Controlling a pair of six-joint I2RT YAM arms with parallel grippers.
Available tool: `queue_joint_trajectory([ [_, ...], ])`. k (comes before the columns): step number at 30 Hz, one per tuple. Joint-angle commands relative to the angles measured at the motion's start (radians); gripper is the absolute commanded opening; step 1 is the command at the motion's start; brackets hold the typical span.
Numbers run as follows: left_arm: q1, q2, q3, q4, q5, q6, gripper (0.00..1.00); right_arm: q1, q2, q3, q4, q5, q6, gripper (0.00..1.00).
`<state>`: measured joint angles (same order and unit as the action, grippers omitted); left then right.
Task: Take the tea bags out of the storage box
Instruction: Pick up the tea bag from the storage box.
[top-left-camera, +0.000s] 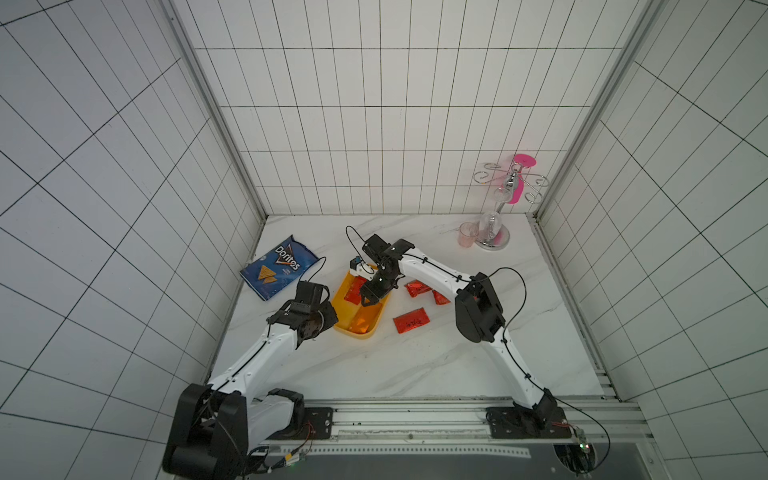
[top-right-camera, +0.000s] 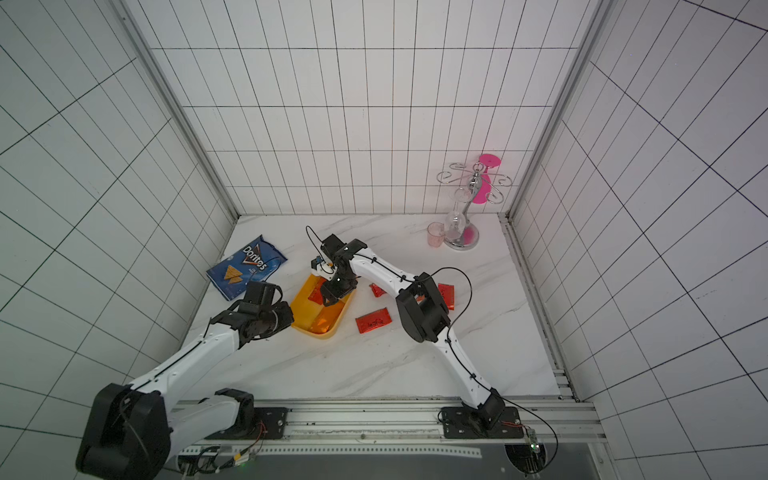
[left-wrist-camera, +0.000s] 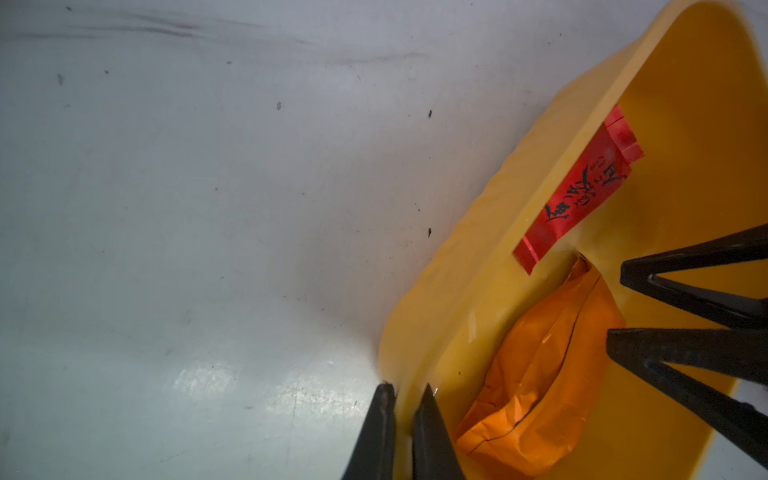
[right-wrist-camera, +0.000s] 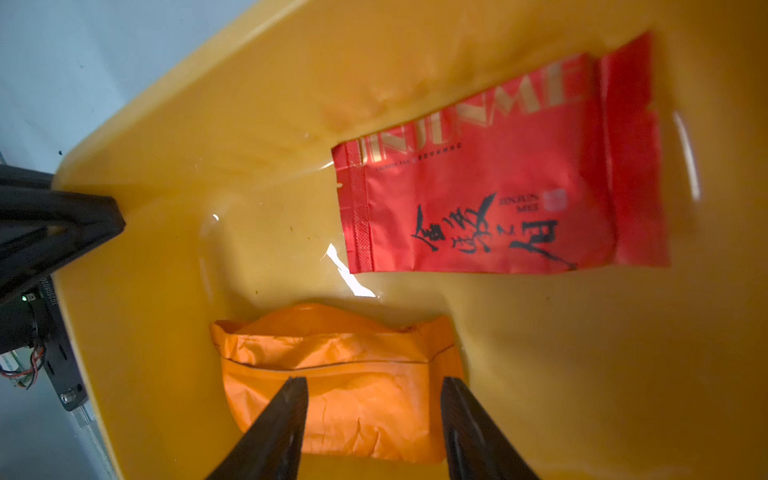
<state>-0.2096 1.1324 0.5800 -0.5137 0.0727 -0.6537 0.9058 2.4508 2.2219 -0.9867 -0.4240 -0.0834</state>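
Observation:
The yellow storage box (top-left-camera: 344, 287) lies mid-table and shows in both top views. Inside it are two tea bags: a red one (right-wrist-camera: 498, 187) with dark script and an orange one (right-wrist-camera: 345, 365) at the near end. My left gripper (left-wrist-camera: 406, 388) is shut on the box's near-left wall, one finger outside and one inside. My right gripper (right-wrist-camera: 374, 382) hangs open just above the orange tea bag, a finger over each side, not touching it. At least four red tea bags lie on the table right of the box (top-left-camera: 411, 320) (top-left-camera: 417, 288) (top-left-camera: 440, 297).
A blue Doritos bag (top-left-camera: 279, 266) lies left of the box near the left wall. A metal glass rack (top-left-camera: 498, 237) with a pink cup (top-left-camera: 468, 234) beside it stands at the back right. The right arm's elbow (top-left-camera: 478, 311) overhangs the loose sachets.

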Motion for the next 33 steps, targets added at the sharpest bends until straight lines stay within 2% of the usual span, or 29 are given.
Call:
queue_joint_trajectory([
  [1, -0.005, -0.014, -0.005, 0.030, -0.003, 0.010, 0.00, 0.010, 0.028, 0.053, -0.036, 0.025, -0.016, 0.56],
  [17, -0.005, -0.014, -0.005, 0.030, -0.004, 0.011, 0.00, 0.016, 0.126, 0.122, -0.098, 0.021, -0.047, 0.54],
  [20, -0.005, -0.014, -0.005, 0.030, -0.004, 0.011, 0.00, 0.015, 0.131, 0.125, -0.104, 0.016, -0.047, 0.47],
  [29, -0.005, -0.012, -0.006, 0.030, -0.005, 0.010, 0.00, 0.015, 0.105, 0.133, -0.106, 0.001, -0.044, 0.01],
  [33, -0.005, -0.012, -0.006, 0.029, -0.005, 0.010, 0.00, 0.015, 0.084, 0.143, -0.105, 0.003, -0.041, 0.00],
])
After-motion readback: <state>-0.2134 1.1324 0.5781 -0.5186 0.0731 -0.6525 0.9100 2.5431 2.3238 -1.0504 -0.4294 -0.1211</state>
